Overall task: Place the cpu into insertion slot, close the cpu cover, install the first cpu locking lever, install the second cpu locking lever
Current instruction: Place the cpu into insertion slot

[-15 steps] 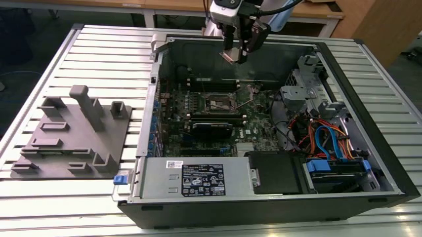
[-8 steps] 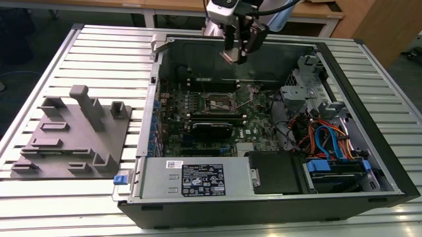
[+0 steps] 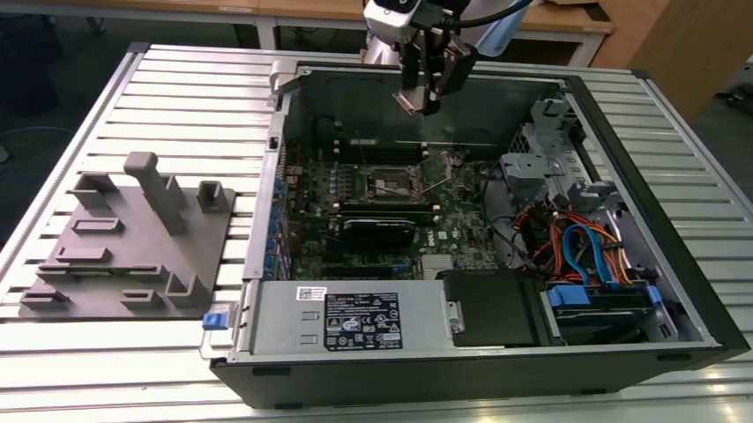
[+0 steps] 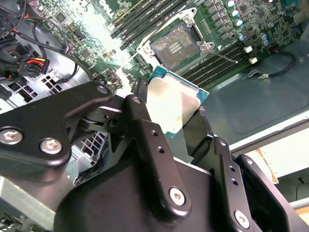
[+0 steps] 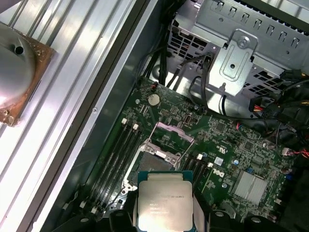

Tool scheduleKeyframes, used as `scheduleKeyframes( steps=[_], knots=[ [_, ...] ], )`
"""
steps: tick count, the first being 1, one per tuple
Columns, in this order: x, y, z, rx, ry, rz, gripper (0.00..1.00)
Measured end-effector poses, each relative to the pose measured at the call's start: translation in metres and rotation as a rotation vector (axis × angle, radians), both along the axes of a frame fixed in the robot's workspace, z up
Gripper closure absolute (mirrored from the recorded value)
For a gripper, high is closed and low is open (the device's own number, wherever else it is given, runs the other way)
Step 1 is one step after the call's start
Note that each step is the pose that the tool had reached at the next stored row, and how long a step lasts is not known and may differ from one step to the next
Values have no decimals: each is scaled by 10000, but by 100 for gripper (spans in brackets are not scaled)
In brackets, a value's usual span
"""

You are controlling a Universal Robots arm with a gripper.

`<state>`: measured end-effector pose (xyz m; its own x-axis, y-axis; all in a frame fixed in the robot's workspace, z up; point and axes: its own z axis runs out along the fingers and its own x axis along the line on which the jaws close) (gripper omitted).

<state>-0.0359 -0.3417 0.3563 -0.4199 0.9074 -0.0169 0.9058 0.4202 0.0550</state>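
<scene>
My gripper (image 3: 421, 99) hangs above the open computer case, over its far wall, shut on the cpu (image 4: 176, 104). The cpu is a flat square chip with a dull silvery top and a green edge, gripped by two opposite sides between black fingers (image 4: 140, 116). In the first wrist view the cpu (image 5: 165, 205) sits in front of the insertion slot (image 5: 155, 158) and covers part of it. The insertion slot (image 4: 175, 46) lies bare on the green board, its dark centre showing; in the exterior view the slot (image 3: 392, 183) is well below the gripper. The cpu cover (image 5: 172, 129) stands swung up at one side of the slot.
Long black memory slots (image 4: 145, 19) run on both sides of the socket. A metal drive cage (image 5: 241, 58) and cable bundles (image 3: 588, 251) fill the exterior view's right of the case. A grey fixture plate (image 3: 130, 238) lies on the slatted table at the left.
</scene>
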Motion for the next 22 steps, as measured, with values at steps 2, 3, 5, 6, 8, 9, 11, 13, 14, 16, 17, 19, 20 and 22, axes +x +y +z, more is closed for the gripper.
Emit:
scheduleKeyframes(
  steps=[2, 3, 5, 6, 8, 9, 11, 13, 14, 16, 17, 19, 20, 22],
  knots=[
    [0, 0, 0, 0, 0, 0, 46],
    [0, 0, 0, 0, 0, -1, 46],
    [0, 0, 0, 0, 0, -1, 46],
    [0, 0, 0, 0, 0, -1, 46],
    [0, 0, 0, 1, 0, -3, 46],
    [0, 0, 0, 0, 0, -9, 46],
    [0, 0, 0, 1, 0, -57, 46],
    [0, 0, 0, 0, 0, -164, 46],
    [0, 0, 0, -1, 0, -226, 46],
    [0, 0, -1, -1, -1, -412, 46],
    [0, 0, -1, -2, 0, -532, 46],
    [0, 0, -2, -3, 0, -804, 46],
    [0, 0, -2, -4, 0, -924, 46],
    [0, 0, -2, -10, 0, -1120, 46]
  ],
)
